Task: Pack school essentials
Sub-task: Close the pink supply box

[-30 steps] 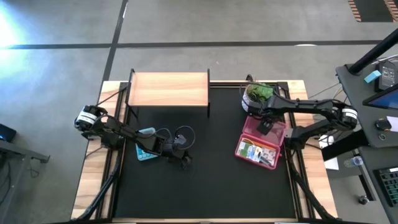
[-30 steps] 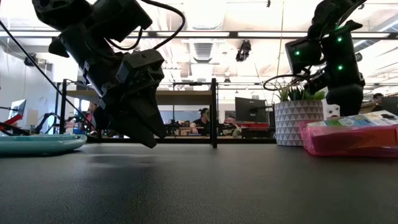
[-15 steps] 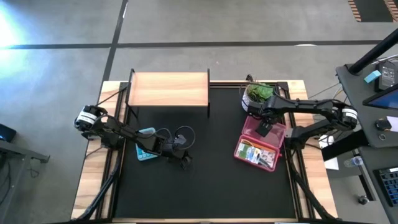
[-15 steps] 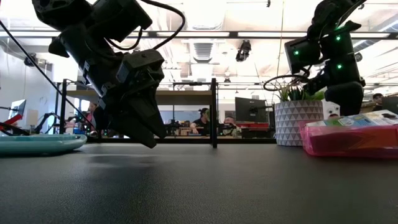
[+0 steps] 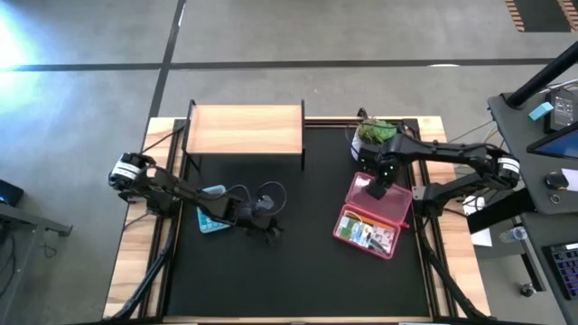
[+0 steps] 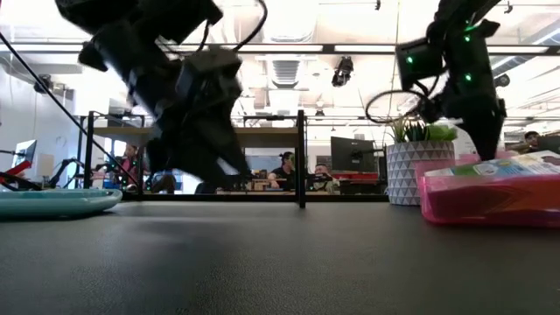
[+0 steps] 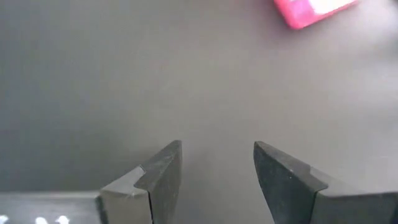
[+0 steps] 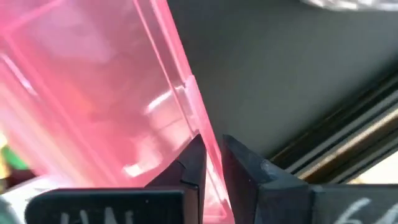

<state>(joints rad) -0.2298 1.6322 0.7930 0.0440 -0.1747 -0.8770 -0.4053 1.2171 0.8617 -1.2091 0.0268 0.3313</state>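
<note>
In the high view you see that the pink box (image 5: 372, 215) has changed since half a second ago: it now lies turned, with its far end toward the plant (image 5: 373, 135) at about 12 o'clock and its near end swung toward 7 o'clock, a little more to the table centre. The right gripper (image 5: 378, 188) sits on the far wall of the box, so I judge it is dragging or turning the box into a better place for packing. The stationery shows inside the box, at its near end. The left gripper (image 5: 269, 234) waits near the table middle, beside the teal calculator (image 5: 211, 221). In the low view both arms look shifted compared with before; the box (image 6: 490, 194) stands flat on the table at 3 o'clock, just beside the plant pot (image 6: 416, 173), and the items (image 6: 503, 165) rise above its rim, which the high view cannot tell you. The left wrist view shows what no other does: its fingers (image 7: 163, 180) are spread apart with only bare table between them, and a pink corner far off. The right wrist view shows the fingers (image 8: 193, 163) clenched on the thin pink wall (image 8: 186, 106), so the grasp is real, not only a touch.
</note>
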